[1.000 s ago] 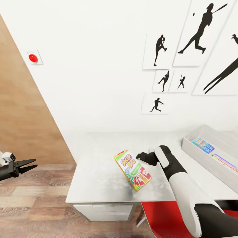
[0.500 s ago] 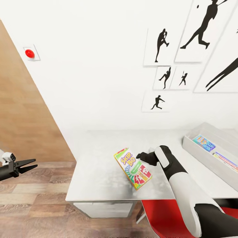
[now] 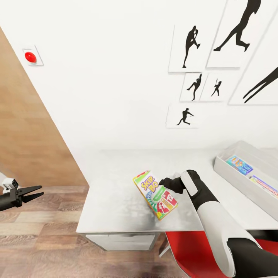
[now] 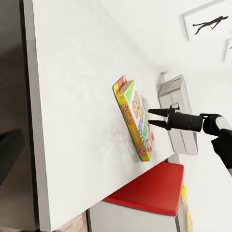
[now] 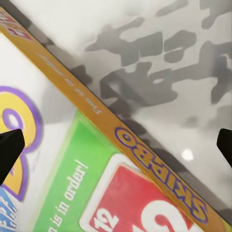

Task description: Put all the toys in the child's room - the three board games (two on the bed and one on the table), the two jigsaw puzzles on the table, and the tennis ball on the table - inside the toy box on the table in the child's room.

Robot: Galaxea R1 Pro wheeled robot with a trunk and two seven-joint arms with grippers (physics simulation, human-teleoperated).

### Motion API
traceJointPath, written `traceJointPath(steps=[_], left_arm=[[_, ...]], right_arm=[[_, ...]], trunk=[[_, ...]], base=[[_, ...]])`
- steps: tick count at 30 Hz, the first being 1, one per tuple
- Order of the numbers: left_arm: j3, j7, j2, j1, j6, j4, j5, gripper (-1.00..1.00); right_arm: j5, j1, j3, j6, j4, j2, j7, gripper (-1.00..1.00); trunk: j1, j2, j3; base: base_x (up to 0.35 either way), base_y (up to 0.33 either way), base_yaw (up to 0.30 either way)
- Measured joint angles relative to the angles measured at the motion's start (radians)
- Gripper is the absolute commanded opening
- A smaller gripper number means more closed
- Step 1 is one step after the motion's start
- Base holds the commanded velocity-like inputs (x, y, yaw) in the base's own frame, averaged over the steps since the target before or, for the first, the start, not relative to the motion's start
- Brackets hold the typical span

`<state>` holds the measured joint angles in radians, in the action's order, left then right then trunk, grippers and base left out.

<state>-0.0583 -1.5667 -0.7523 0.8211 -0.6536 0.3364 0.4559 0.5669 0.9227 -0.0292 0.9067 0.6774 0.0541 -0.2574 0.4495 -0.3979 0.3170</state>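
A flat yellow, red and green "Skip-Bo" board game [image 3: 155,194] [image 4: 135,118] lies on the light grey table [image 3: 116,185], near its front edge. My right gripper [image 3: 162,181] [image 4: 152,118] hovers open over the game's right long edge. In the right wrist view the box cover [image 5: 96,183] is very close, with the gripper [image 5: 116,150] straddling its orange edge and its dark fingertips [image 5: 9,152] wide apart. The light grey toy box [image 3: 227,173] [image 4: 176,96] stands at the table's right and holds two colourful flat items [image 3: 238,165]. Off the table's left end, my left gripper [image 3: 33,192] hangs open and empty over the floor.
A red chair [image 3: 193,251] [image 4: 150,193] is tucked under the table's front edge, below my right arm. White drawers [image 3: 123,241] sit under the table. Black athlete pictures [image 3: 193,46] hang on the white wall behind. Wood plank floor [image 3: 38,239] spreads to the left.
The whole picture has shifted up a little, so the camera moved. The board game keeps its place on the table, but both grippers have moved a little relative to the table.
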Motion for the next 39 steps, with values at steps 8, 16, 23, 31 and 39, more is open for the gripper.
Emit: traceJointPath(steps=[8,16,23,31,39], left_arm=[[0.0,0.0,-0.001,0.0,0.0,0.0,0.0,1.0],[0.0,0.0,0.0,0.0,0.0,0.0,0.0,1.0],[0.0,0.0,0.0,0.0,0.0,0.0,0.0,1.0],[0.0,0.0,0.0,0.0,-0.001,0.0,0.0,1.0],[0.0,0.0,0.0,0.0,-0.001,0.0,0.0,1.0]], right_arm=[[0.0,0.0,0.0,0.0,0.0,-0.001,0.0,1.0],[-0.002,0.001,0.0,-0.001,0.004,-0.001,0.0,1.0],[-0.003,0.001,0.001,-0.002,0.025,-0.001,-0.001,1.0],[-0.01,0.001,0.001,-0.003,0.03,-0.001,-0.001,1.0],[-0.007,0.001,0.0,-0.003,0.029,-0.001,-0.001,1.0]], trunk=[[0.0,0.0,0.013],[0.0,0.0,0.026],[0.0,-0.001,0.037],[0.0,-0.001,0.038],[0.0,-0.001,0.038]], base=[[0.0,0.0,0.0],[-0.027,0.022,0.0],[-0.057,0.082,0.0],[-0.002,0.203,0.0],[0.0,0.279,0.0]])
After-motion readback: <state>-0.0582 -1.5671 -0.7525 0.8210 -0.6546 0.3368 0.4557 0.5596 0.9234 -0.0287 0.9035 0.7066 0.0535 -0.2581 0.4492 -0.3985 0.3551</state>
